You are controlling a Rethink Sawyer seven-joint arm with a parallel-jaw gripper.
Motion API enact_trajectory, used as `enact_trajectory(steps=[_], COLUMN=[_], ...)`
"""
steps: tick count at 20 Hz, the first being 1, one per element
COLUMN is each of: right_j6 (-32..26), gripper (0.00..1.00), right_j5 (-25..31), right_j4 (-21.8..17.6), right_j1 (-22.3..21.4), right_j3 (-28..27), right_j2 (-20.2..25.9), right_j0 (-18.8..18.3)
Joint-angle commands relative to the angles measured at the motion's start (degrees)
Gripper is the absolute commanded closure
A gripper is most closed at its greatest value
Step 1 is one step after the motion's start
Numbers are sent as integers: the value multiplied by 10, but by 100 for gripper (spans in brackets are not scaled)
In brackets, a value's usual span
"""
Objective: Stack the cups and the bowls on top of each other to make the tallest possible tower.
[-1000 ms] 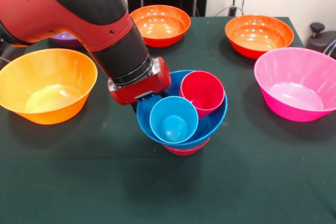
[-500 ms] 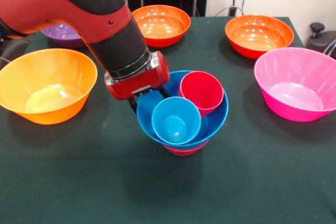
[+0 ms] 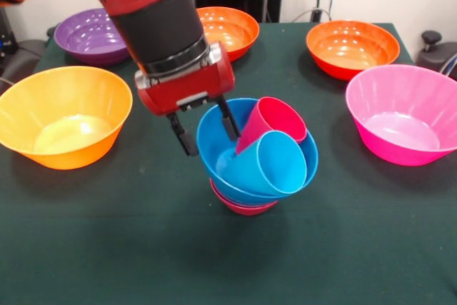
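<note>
At the far left a large yellow-orange bowl (image 3: 63, 114) sits on the dark green surface (image 3: 107, 248), with a purple bowl (image 3: 91, 35) behind it. Next comes the red and black arm (image 3: 153, 19), reaching down so that its tool (image 3: 208, 130) straddles the near-left rim of a blue bowl (image 3: 214, 144): one thin black finger hangs outside the wall, the other inside, spread apart and clamping nothing. That blue bowl rests on a small red bowl (image 3: 243, 205), forming the tower in the middle of the surface. Inside it a light blue cup (image 3: 268, 166) and a red cup (image 3: 275, 121) both lie tipped over. Behind stand two orange bowls (image 3: 228, 30) (image 3: 351, 46). A pink bowl (image 3: 403, 113) sits at the right.
</note>
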Motion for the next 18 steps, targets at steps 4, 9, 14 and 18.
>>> enact_trajectory(steps=[4, 9, 14, 18], right_j6=[-12, -18, -29, -25], gripper=[0, 0, 0, 0], right_j5=[81, 93, 93, 107], right_j4=[28, 39, 37, 49], right_j1=[-62, -58, -60, -93], right_j3=[14, -9, -15, 4], right_j2=[-15, -23, -34, -31], right_j0=[34, 47, 46, 38])
